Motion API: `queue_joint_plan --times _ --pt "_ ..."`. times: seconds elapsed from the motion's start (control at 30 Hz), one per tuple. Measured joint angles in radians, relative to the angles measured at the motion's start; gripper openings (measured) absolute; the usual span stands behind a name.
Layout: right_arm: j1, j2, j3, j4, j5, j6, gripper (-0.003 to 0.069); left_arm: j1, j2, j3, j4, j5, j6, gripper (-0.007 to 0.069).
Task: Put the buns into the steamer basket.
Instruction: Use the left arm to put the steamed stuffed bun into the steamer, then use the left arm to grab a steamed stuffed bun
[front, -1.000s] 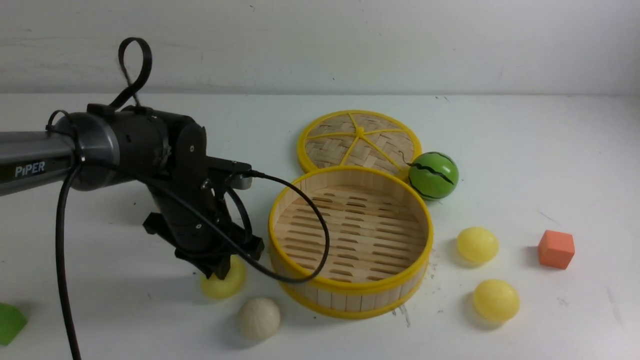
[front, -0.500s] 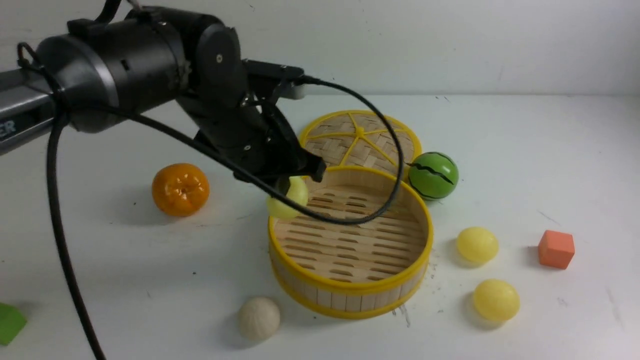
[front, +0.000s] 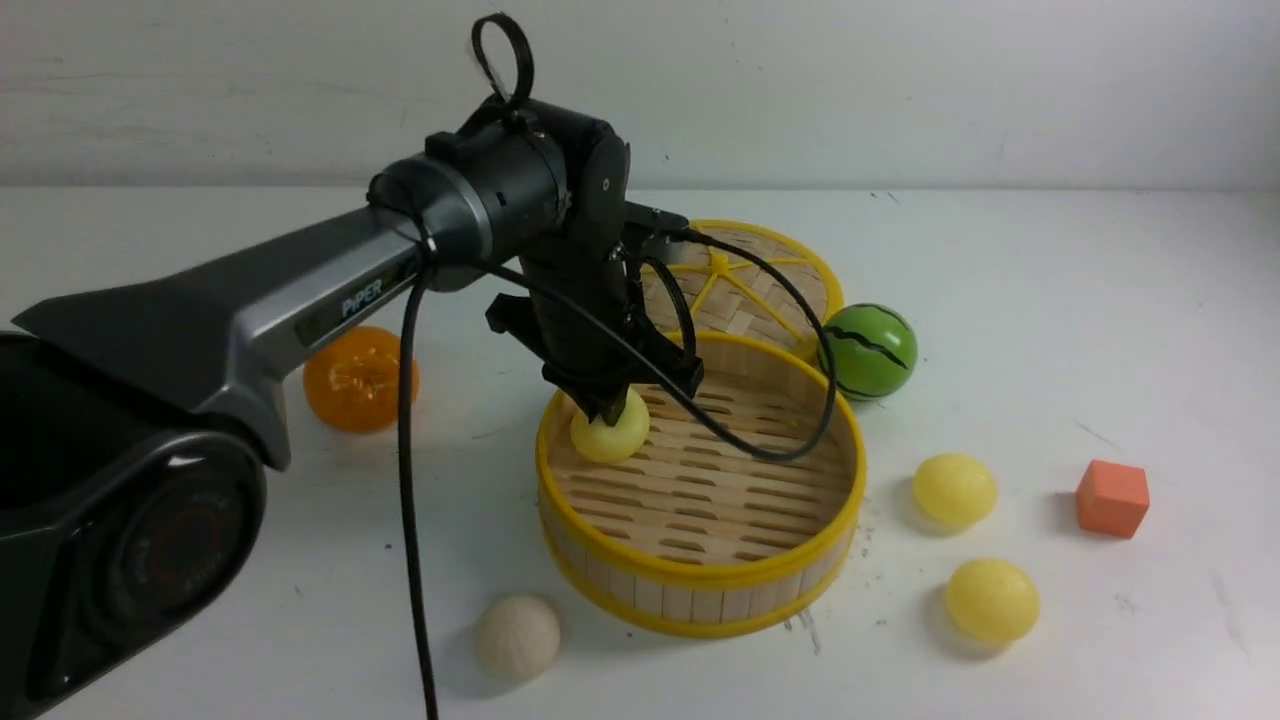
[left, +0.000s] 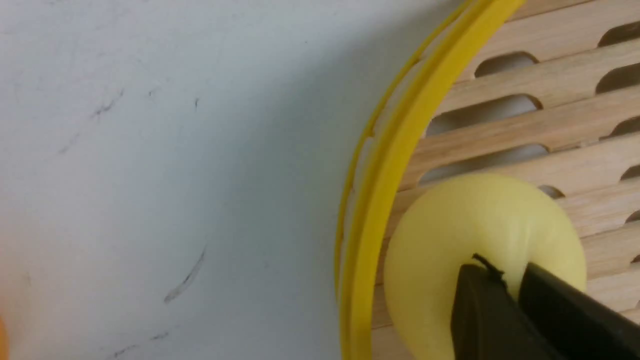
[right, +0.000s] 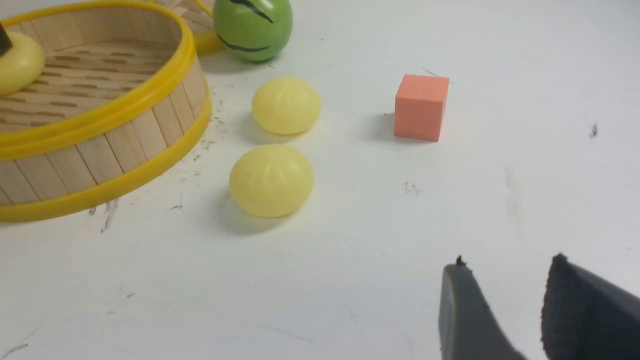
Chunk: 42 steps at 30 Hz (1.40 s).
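Your left gripper (front: 612, 406) has lowered the translucent pale yellow bun (front: 606, 441) into the round bamboo steamer basket (front: 700, 578) with slatted floor, narrow fingers (left: 480, 320) on its soft top, gripping or releasing unclear, matte off-white pleated bun (front: 517, 637), two yellow buns (front: 955, 490) (front: 992, 600) outside on scuffed white table (front: 1050, 300), right gripper (right: 507, 280) parted, empty

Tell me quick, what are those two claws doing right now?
Left gripper: fingertips on a yellow bun inside the steamer basket; gripping or releasing cannot be told.
Right gripper: open, holding nothing.
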Motion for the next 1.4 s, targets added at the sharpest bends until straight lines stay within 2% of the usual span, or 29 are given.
queue_joint_plan --times 0.1,0.13,0.17,0.23,0.33,0.43,0.6,0.63,0.67,0.7,0.77,0.9,1.0,1.3,1.4 --pt "0.000 0.000 0.000 0.000 0.000 0.000 0.0239 0.000 0.005 -0.018 0.001 0.033 -0.001 0.0223" --pt "0.000 0.000 0.000 0.000 0.000 0.000 0.0239 0.000 0.005 -0.019 0.000 0.035 -0.004 0.0233" --pt "0.000 0.000 0.000 0.000 0.000 -0.001 0.0239 0.000 -0.001 -0.019 0.000 0.051 -0.023 0.0313" --pt "0.000 0.000 0.000 0.000 0.000 -0.001 0.0239 0.000 -0.019 -0.019 0.000 0.086 -0.060 0.0402" --pt "0.000 0.000 0.000 0.000 0.000 -0.001 0.0239 0.000 -0.080 -0.019 0.000 0.136 -0.093 0.0463" --pt "0.000 0.000 0.000 0.000 0.000 -0.001 0.0239 -0.005 -0.183 -0.010 -0.003 0.150 -0.109 0.0436" --pt "0.000 0.000 0.000 0.000 0.000 -0.001 0.0239 -0.048 -0.417 0.175 -0.013 0.149 -0.125 0.0193" --pt "0.000 0.000 0.000 0.000 0.000 -0.001 0.0239 -0.053 -0.437 0.204 -0.015 0.149 -0.125 0.0169" --pt "0.000 0.000 0.000 0.000 0.000 -0.001 0.0239 -0.071 -0.514 0.340 -0.024 0.150 -0.125 0.0075" --pt "0.000 0.000 0.000 0.000 0.000 -0.001 0.0239 -0.077 -0.564 0.450 -0.030 0.151 -0.125 0.0015" --pt "0.000 0.000 0.000 0.000 0.000 -0.001 0.0239 -0.080 -0.622 0.628 -0.030 0.132 -0.127 -0.0013" --pt "0.000 0.000 0.000 0.000 0.000 -0.001 0.0239 -0.071 -0.649 0.824 -0.030 -0.005 -0.127 -0.0013" --pt "0.000 0.000 0.000 0.000 0.000 -0.001 0.0239 -0.071 -0.634 0.856 -0.040 -0.056 -0.127 0.0001" --pt "0.000 0.000 0.000 0.000 0.000 -0.001 0.0239 -0.016 -0.525 0.861 -0.070 -0.199 -0.112 0.0246" --pt "0.000 0.000 0.000 0.000 0.000 -0.001 0.0239 -0.015 -0.514 0.861 -0.113 -0.240 -0.074 0.0288"
